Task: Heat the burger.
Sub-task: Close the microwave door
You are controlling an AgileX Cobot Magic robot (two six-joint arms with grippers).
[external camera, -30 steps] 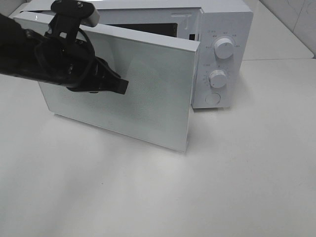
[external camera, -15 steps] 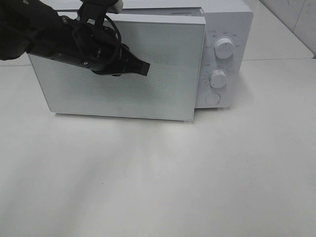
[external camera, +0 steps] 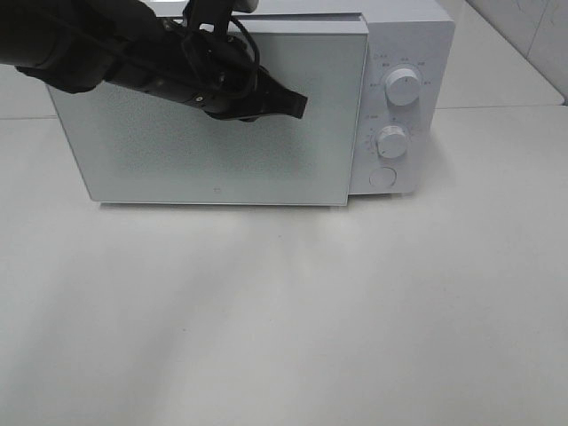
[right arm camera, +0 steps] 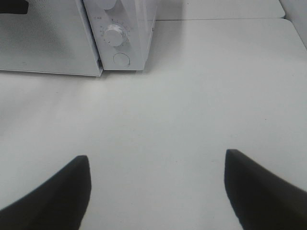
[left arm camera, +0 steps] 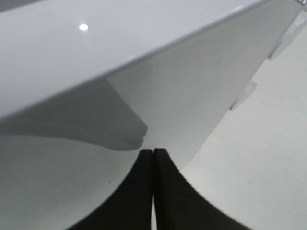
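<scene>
Left gripper (external camera: 298, 105) clenched, empty, tips at microwave (external camera: 404, 44) door (external camera: 222, 169), upper middle. Door flush shut. Right gripper (right arm camera: 156, 158) spread wide, empty, above table (external camera: 284, 319) before microwave. Burger not visible.

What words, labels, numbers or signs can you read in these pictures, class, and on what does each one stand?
No text here can be read in full.
Small grey markings around the upper white round dial of the white box-shaped microwave oven: too small and blurred to read.
Markings around the lower white round dial: also blurred.
Tiny mark low on the pale grey flat door: unreadable.
</scene>
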